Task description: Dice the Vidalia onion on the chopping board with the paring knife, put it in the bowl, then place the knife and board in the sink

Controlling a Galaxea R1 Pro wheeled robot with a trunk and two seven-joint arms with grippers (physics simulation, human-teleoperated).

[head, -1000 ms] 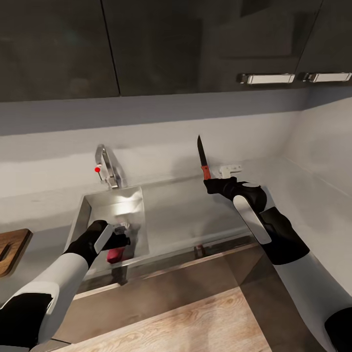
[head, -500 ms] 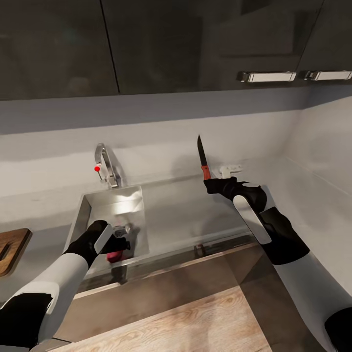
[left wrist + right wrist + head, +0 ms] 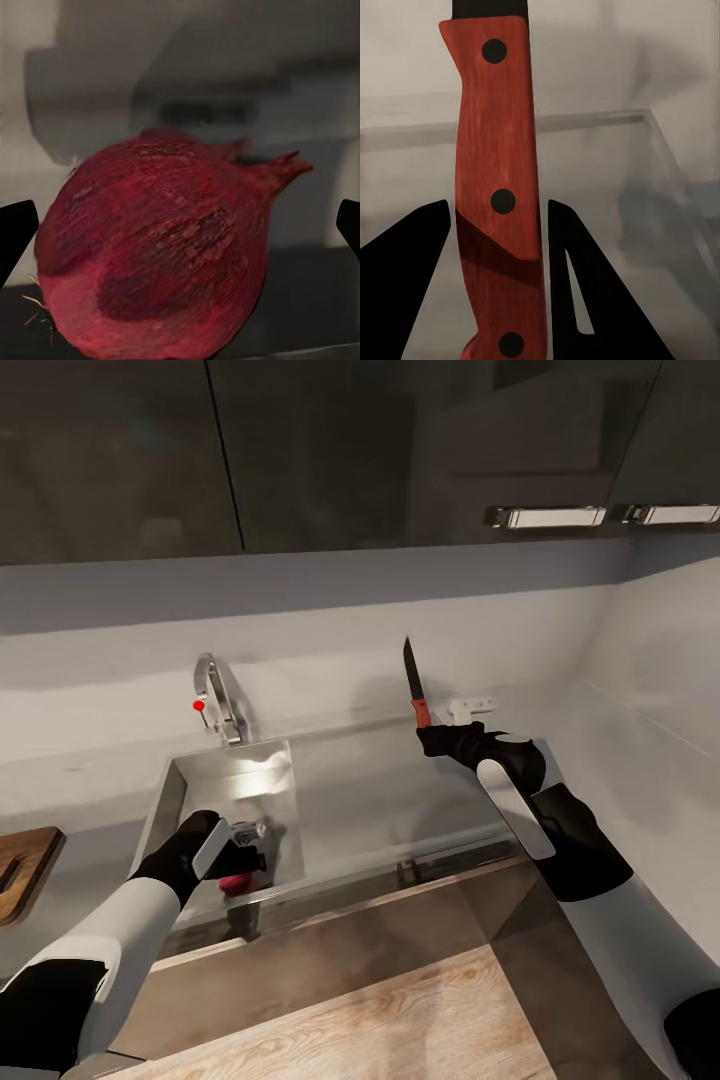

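Red-skinned onion sits in the sink, between your spread left end effector fingers. Round, papery, slippery: clamp its widest girth. Right end effector grips paring knife.

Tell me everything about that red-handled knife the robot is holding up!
The slim paring knife has a reddish wood-look handle with three dark round rivets and a dark pointed blade. It stands upright, tip up, above the grey countertop, right of the steel sink and in front of the pale backsplash. The right gripper is clamped on the lower handle, its black fingers pressing on either side. Nothing else touches it.
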